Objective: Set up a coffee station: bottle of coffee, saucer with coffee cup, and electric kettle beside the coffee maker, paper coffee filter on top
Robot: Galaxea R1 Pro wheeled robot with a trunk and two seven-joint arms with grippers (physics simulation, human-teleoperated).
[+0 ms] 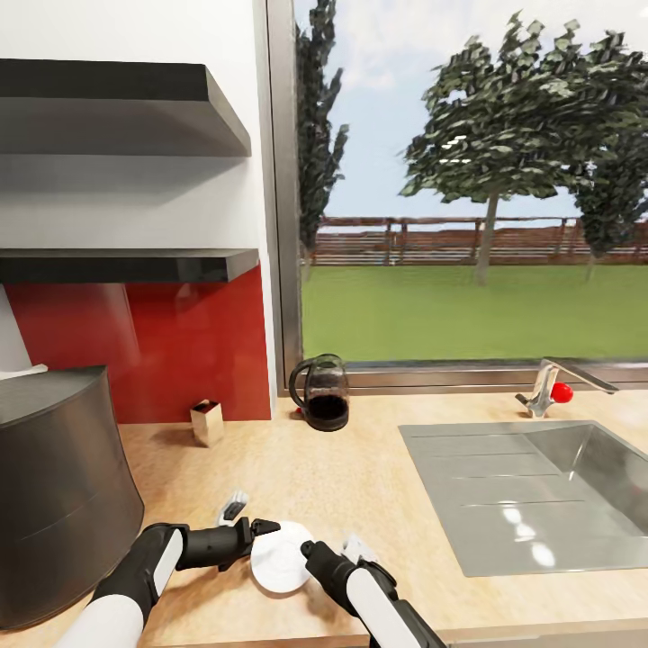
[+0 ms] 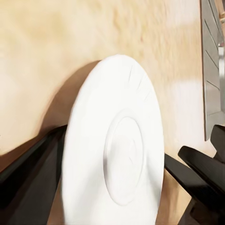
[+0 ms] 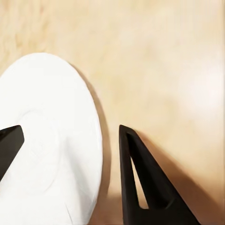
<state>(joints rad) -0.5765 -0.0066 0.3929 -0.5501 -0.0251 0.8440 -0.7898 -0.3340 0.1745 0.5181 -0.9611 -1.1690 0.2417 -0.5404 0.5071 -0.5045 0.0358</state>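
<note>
The white saucer [image 1: 281, 558] hovers slightly tilted just above the countertop [image 1: 360, 468], right of the big dark-grey coffee maker [image 1: 54, 486]. My left gripper [image 1: 263, 529] is shut on the saucer [image 2: 117, 154], with one finger [image 2: 28, 178] along each side of it. From the other side my right gripper [image 1: 310, 549] stands open around the rim of the saucer [image 3: 47, 140], one finger [image 3: 145, 187] over bare counter. A white paper coffee filter [image 1: 25, 370] lies on the coffee maker's top. The glass electric kettle [image 1: 321, 393] stands at the window, apart from the coffee maker.
A steel sink [image 1: 540, 486] with a faucet [image 1: 549, 382] and a red object [image 1: 562, 392] takes up the right side. A small tan box [image 1: 207, 421] stands by the red backsplash. The glossy kitchen shelf [image 1: 126, 265] hangs below a thicker dark slab [image 1: 117, 99].
</note>
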